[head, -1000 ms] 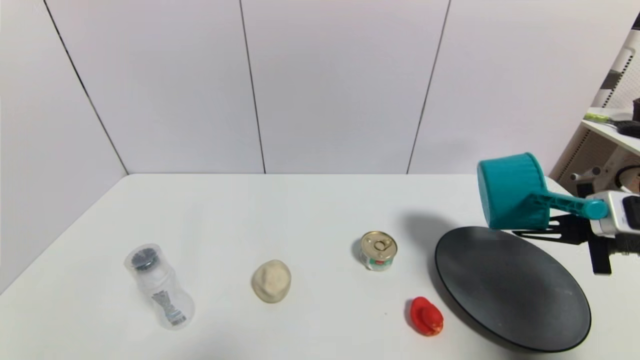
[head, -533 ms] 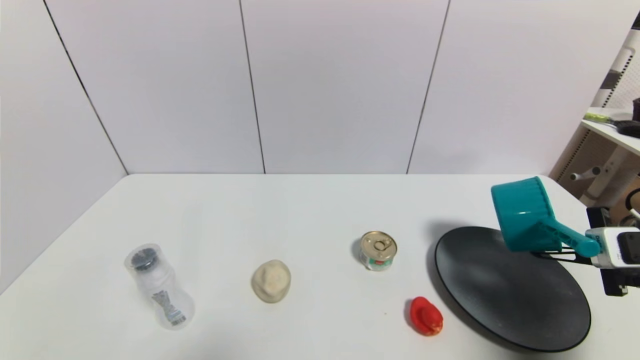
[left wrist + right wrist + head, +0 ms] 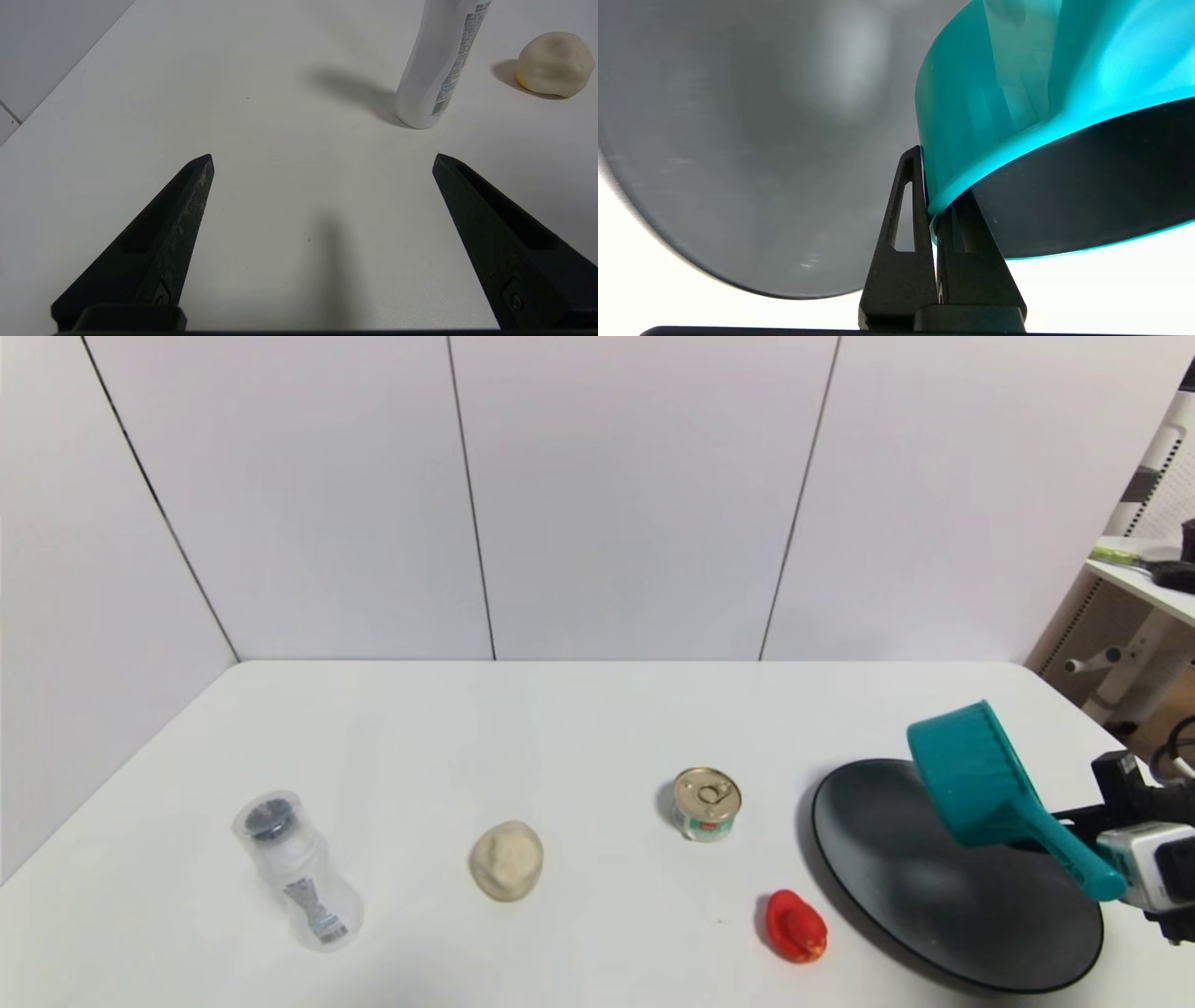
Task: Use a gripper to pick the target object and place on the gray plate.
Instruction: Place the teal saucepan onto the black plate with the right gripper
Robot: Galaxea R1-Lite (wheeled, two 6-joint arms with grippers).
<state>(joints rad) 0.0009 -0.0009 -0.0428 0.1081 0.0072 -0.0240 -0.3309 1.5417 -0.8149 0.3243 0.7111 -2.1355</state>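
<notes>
The teal ribbed saucepan (image 3: 971, 775) hangs tilted in the air above the right half of the gray plate (image 3: 896, 859), its handle pointing down toward the front right. My right gripper (image 3: 1050, 826) comes in from the right edge and is shut on the pan's wall at the rim. In the right wrist view the two black fingers (image 3: 906, 224) pinch the teal rim of the saucepan (image 3: 1017, 93), with the plate (image 3: 738, 140) below. My left gripper (image 3: 322, 158) is open and empty over bare table, out of the head view.
A gold-lidded can (image 3: 708, 803) and a red toy (image 3: 795, 926) sit just left of the plate. A beige dough ball (image 3: 506, 861) and a clear bottle (image 3: 297, 870) stand farther left. A shelf (image 3: 1144, 579) is beyond the table's right edge.
My right gripper has come down and forward with the saucepan. The pan is now lower over the plate and tilted more, its handle pointing downward.
</notes>
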